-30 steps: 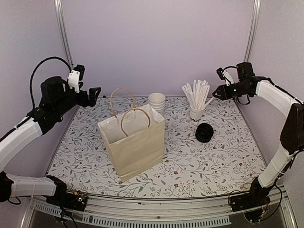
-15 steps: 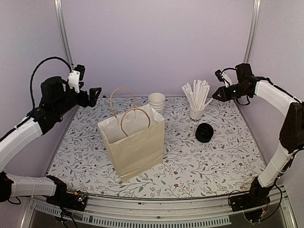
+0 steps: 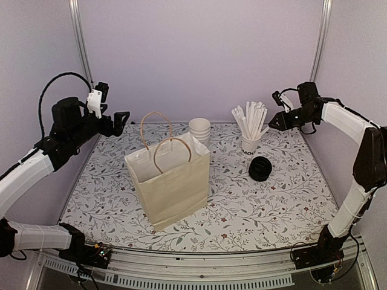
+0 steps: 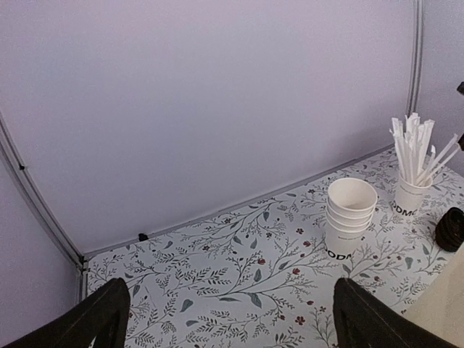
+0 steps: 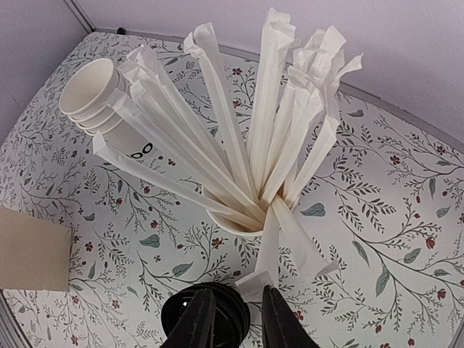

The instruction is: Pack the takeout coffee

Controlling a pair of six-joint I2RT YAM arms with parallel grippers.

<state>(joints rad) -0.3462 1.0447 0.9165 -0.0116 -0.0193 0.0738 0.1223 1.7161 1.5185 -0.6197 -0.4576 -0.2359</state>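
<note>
Black "MOO" lettering marks the straw cup (image 3: 250,144) and stacked paper cups (image 4: 350,217) on the floral-print table (image 3: 242,205) (lilac walls (image 3: 199,60) around), left fingers (image 4: 94,319) spread wide, right fingers (image 5: 194,319) narrowly parted.

We see two arms with white shells on the long links and black housings at the joints. At nine o'clock the left arm (image 3: 24,172) carries a looping black cable (image 3: 63,74) and a white wrist bracket (image 3: 94,103). At three o'clock the right arm (image 3: 344,118) trails thin black wiring (image 3: 284,91). The left gripper (image 3: 125,116) and right gripper (image 3: 272,122) are black.
</note>
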